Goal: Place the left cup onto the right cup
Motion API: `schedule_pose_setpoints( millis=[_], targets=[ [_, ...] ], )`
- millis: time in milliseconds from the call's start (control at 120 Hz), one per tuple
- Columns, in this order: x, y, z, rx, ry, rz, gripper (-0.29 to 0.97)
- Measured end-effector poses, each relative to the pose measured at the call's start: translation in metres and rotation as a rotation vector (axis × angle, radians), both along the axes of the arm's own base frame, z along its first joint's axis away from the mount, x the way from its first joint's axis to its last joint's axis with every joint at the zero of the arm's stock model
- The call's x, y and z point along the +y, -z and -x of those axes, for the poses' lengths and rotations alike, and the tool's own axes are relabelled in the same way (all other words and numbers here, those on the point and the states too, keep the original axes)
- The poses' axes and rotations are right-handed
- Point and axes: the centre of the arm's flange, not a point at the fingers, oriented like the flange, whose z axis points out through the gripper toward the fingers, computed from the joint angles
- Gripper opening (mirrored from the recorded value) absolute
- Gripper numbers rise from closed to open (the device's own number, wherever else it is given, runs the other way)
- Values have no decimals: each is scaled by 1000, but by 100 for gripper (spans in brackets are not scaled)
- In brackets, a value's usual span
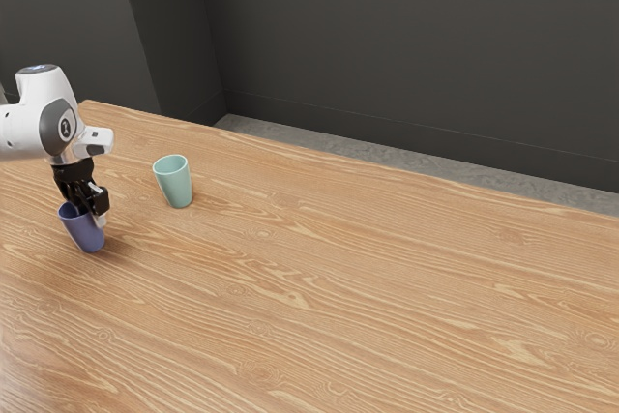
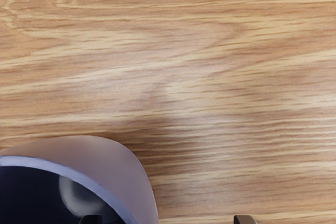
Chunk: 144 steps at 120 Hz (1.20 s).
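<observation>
— Where are your jaws right now?

— Low over the purple cup point(image 1: 85, 231), at the exterior view's left end of the counter point(image 1: 368, 268). My arm point(image 1: 39, 123) comes in from that side and points the hand straight down at the cup's rim.

— Clamped on it?

— No, they stand apart. From the wrist I see the cup point(image 2: 105, 166) just under the hand. One fingertip point(image 2: 89, 219) sits inside its dark mouth and the other is outside the wall. Bare wood of the counter point(image 2: 210, 77) shows between that outer one and the cup. So they straddle the wall without pinching it.

— And the cup itself?

— It sits on the counter, mouth up. It looks a little tilted in the exterior view, though I can't tell whether it truly leans.

— The other one?

— The teal cup point(image 1: 174, 183) stands mouth up, near the purple one, toward the exterior view's right and a bit farther back. The two are apart.
</observation>
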Motion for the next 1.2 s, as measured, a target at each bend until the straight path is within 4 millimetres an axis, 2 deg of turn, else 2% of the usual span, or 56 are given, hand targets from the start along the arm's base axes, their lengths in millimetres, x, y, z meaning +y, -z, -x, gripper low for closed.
schedule_pose_setpoints(
  millis=[1200],
  targets=[
    [0, 2, -1, -6, 4, -9, -9]
  ],
)
